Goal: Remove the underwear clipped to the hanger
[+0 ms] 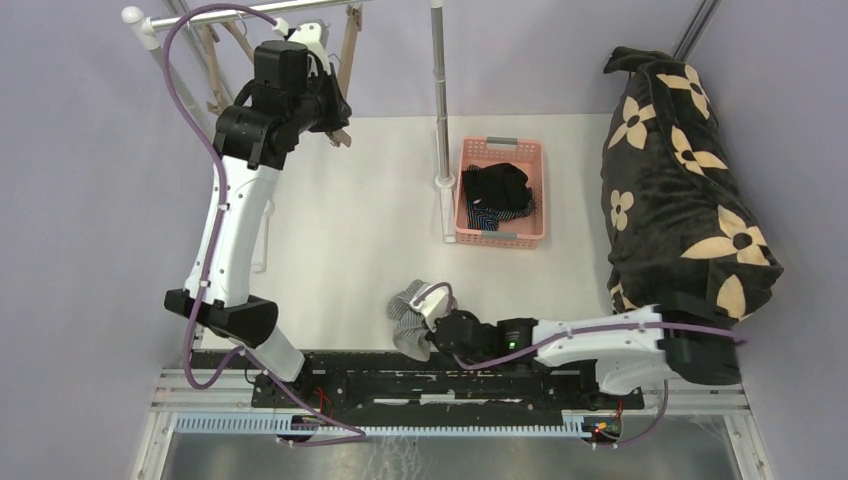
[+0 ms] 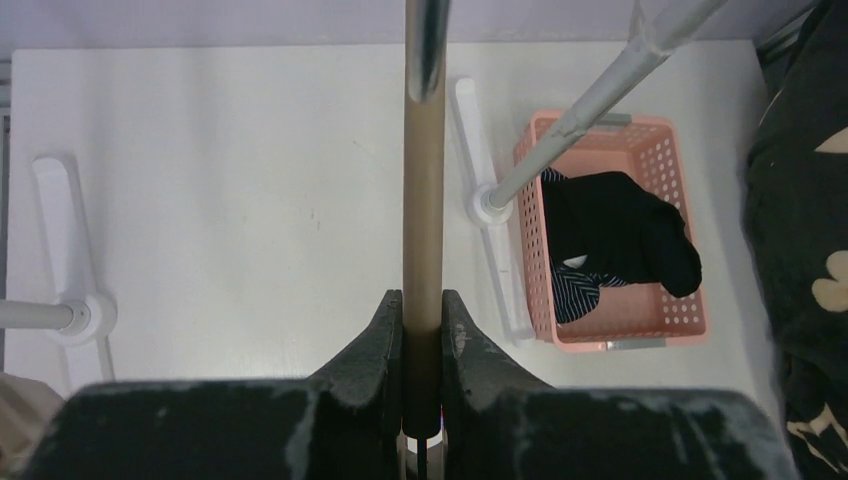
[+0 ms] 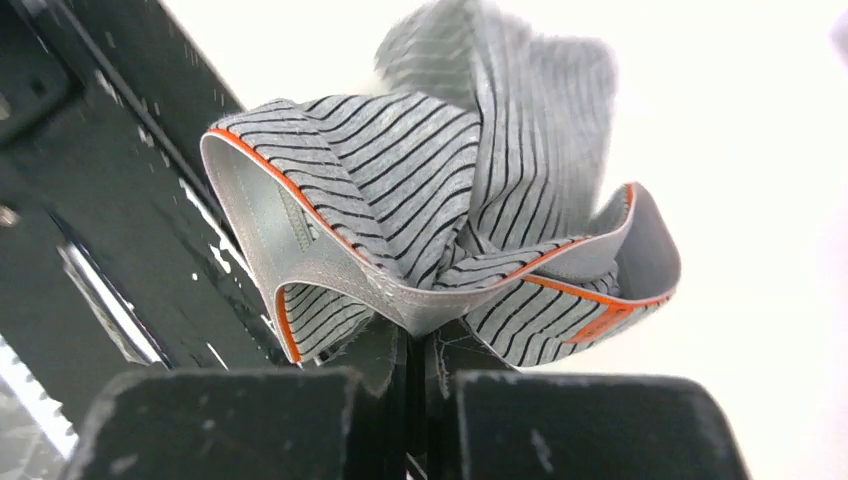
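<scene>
My left gripper (image 1: 335, 125) is up at the rack at the back left, shut on the tan wooden bar of the hanger (image 2: 423, 200); the hanger (image 1: 345, 60) hangs from the rail. My right gripper (image 1: 425, 325) is low near the table's front edge, shut on the grey-and-black striped underwear (image 3: 440, 200), which has an orange trim and bunches up over the fingers; it also shows from above (image 1: 405, 310). The plain black underwear (image 1: 500, 185) and the navy striped underwear (image 1: 485, 215) lie in the pink basket (image 1: 500, 237).
A metal rack pole (image 1: 438, 90) stands beside the basket, with white feet on the table. The large black cushion with tan flowers (image 1: 685, 190) fills the right side. The black rail of the arm bases (image 1: 450, 385) runs along the front.
</scene>
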Available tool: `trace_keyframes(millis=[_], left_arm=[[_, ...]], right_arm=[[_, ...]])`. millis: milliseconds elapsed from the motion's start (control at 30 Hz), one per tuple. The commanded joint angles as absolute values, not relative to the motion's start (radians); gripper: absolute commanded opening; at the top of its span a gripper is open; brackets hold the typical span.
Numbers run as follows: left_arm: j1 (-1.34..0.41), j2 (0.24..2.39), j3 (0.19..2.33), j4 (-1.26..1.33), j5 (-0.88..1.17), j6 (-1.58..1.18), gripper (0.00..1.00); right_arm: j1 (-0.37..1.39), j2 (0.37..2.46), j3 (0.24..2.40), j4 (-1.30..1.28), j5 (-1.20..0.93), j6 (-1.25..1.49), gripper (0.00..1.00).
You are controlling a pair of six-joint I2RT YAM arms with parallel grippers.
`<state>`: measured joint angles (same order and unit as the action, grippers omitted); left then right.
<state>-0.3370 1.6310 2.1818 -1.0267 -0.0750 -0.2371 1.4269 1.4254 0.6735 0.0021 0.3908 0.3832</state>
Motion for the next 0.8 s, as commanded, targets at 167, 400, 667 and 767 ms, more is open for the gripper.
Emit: trace_keyframes(millis=[167, 400, 667, 767], left_arm=[[-0.292, 1.644, 2.229, -0.834, 0.006, -0.255, 0.03], [-0.285, 1.660, 2.260, -0.786, 0.005, -0.261, 0.03], [-0.240, 1.700, 2.330, -0.766, 0.016, -0.272, 0.03], [-0.208, 1.698, 2.315, -0.724, 0.023, -0.296, 0.03]], right_arm=[[1.432, 0.942, 0.708, -0.208, 0.809, 0.256, 0.01], [1.417, 0.833, 0.750, -0.244, 1.025, 0.135, 0.01], [1.340, 0.774, 0.814, -0.105, 1.066, -0.076, 0.01], [1.316, 0.754, 0.833, -0.030, 1.069, -0.154, 0.01]])
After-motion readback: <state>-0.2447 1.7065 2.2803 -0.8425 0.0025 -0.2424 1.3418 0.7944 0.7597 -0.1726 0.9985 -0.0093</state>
